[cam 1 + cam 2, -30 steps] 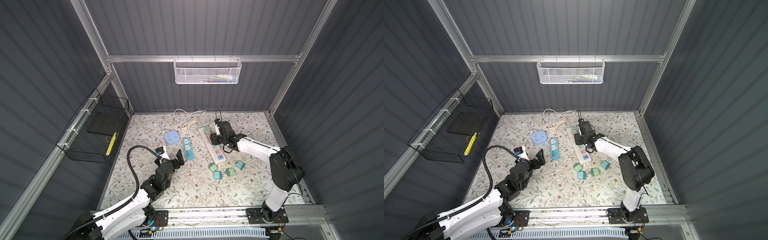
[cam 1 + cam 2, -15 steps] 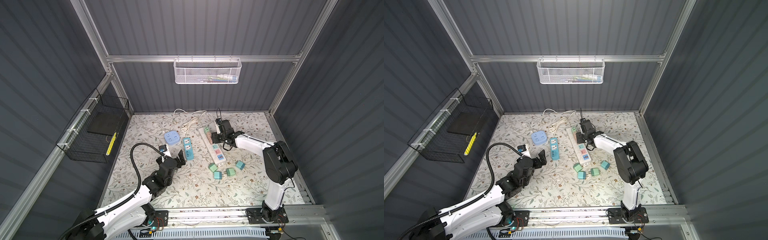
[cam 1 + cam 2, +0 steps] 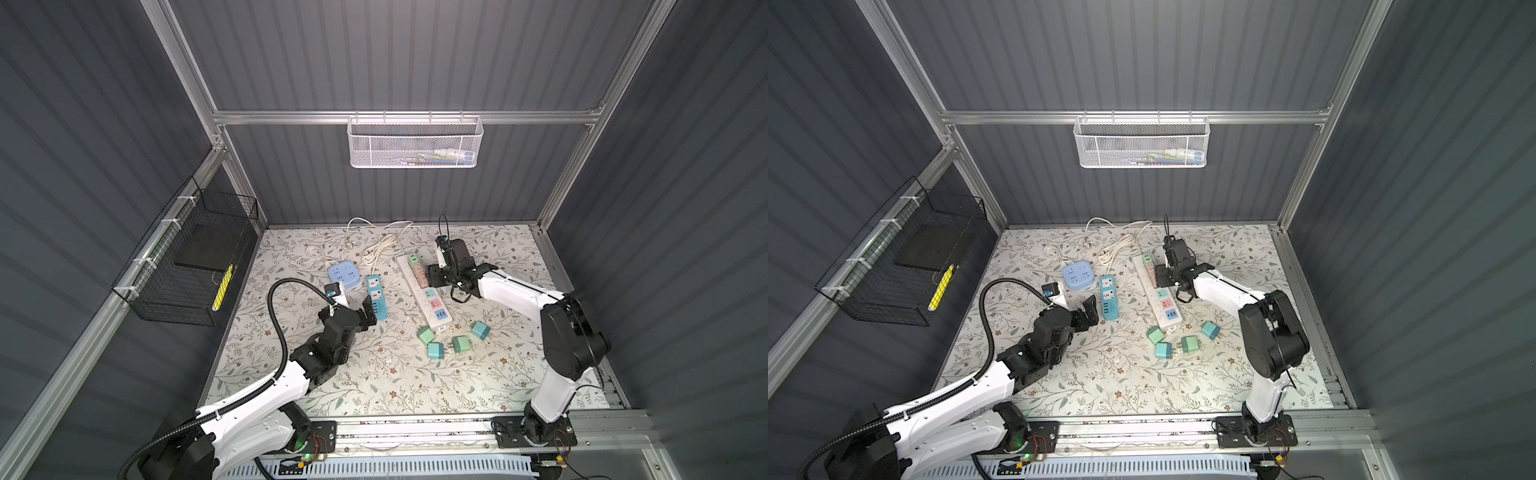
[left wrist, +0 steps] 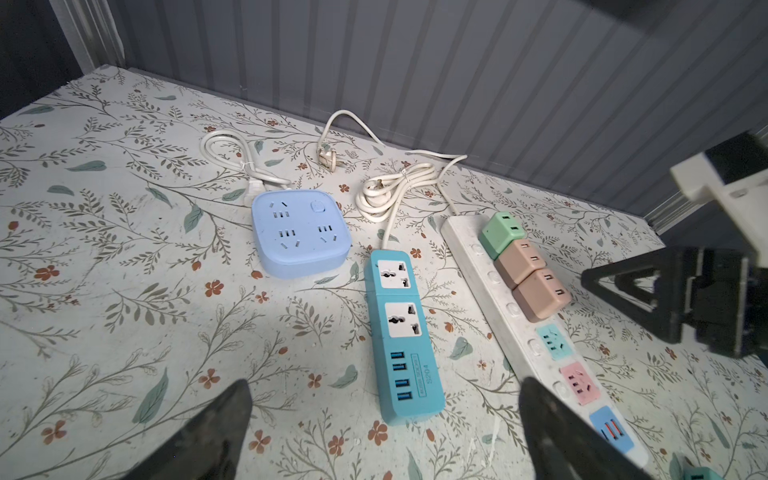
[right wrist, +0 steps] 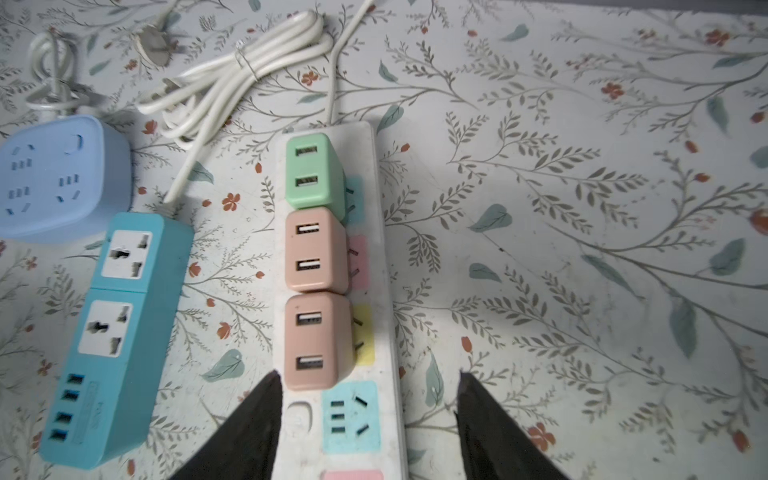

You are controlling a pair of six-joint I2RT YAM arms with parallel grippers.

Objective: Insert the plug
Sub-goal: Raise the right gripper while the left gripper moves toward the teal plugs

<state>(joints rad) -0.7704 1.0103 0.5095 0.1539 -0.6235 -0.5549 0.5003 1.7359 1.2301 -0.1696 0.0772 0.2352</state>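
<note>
Right fingers (image 5: 249, 428) have widened off the seated tan plug (image 5: 318, 340), empty like the wide-open left fingers (image 4: 208, 436); next probably means fetching a loose teal plug (image 3: 435, 350).

Soft overhead light falls brightest on the floral tabletop (image 3: 395, 374); the dark corrugated walls (image 3: 415, 62) stay dim. Shadows are faint and short. Both top views are sharp, with straight lines splaying toward the edges.
</note>
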